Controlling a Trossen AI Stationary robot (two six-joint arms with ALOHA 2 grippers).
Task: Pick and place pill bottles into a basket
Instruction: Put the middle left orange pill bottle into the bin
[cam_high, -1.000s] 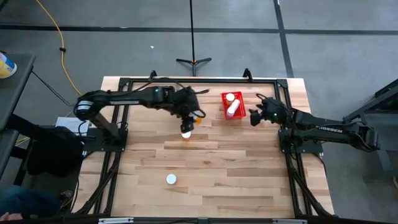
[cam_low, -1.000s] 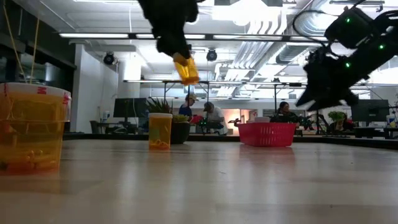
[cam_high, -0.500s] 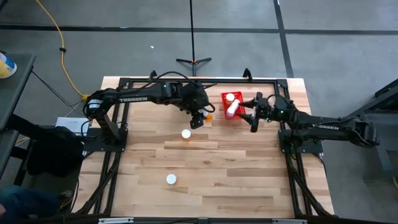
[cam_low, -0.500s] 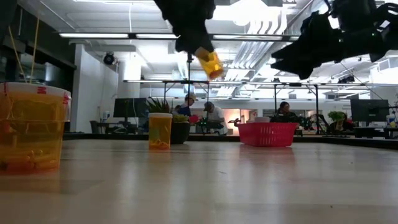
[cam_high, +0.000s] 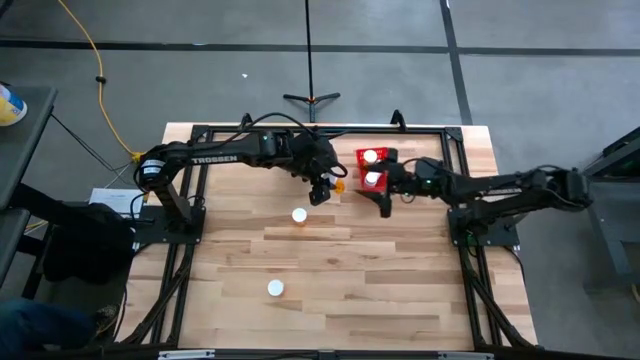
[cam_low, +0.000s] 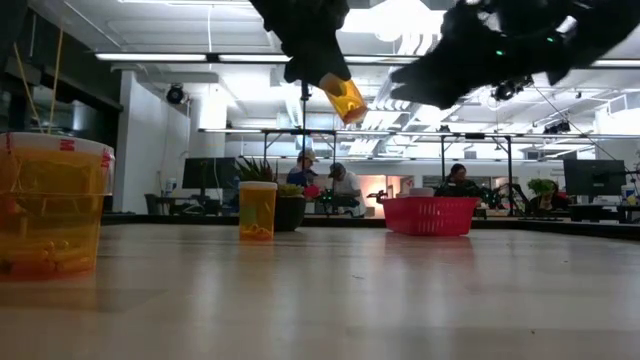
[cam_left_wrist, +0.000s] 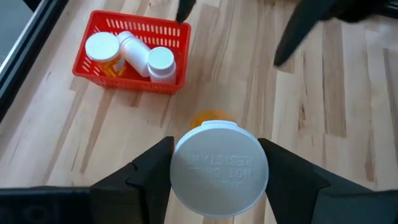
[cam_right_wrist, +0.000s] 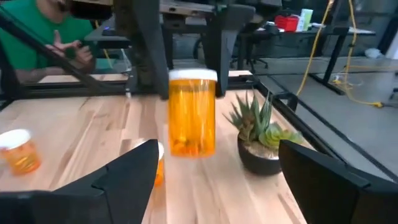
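Observation:
My left gripper (cam_high: 322, 188) is shut on an orange pill bottle (cam_low: 346, 100) held in the air just left of the red basket (cam_high: 362, 165). My right gripper (cam_high: 384, 186) is open and empty above the basket's right side, its fingers pointing toward the held bottle (cam_right_wrist: 193, 115). The basket (cam_left_wrist: 130, 81) holds three white-capped bottles (cam_left_wrist: 152, 59). One bottle (cam_high: 299, 215) stands on its base at mid-table, and another bottle (cam_high: 275, 288) stands nearer the front edge. My left gripper pinches the bottle's white cap (cam_left_wrist: 219, 168) between its two fingers, one finger (cam_left_wrist: 152, 171) on each side of the cap's rim. The fingers point down, slanting toward the basket. The orange body (cam_low: 348, 102) hangs tilted below the fingers, clear of the table.
A small potted plant (cam_right_wrist: 264, 137) stands on the table beyond the held bottle. Black frame rails (cam_high: 200, 180) run along the table's left, right and far sides. Bare wood lies in the near half of the table. People (cam_low: 340, 185) sit in the room behind.
My left gripper has carried the bottle up and toward the table's right, nearer the basket, and then held almost still. My right gripper has reached toward the table's left, from beside the basket's right side to above it, nearer the held bottle.

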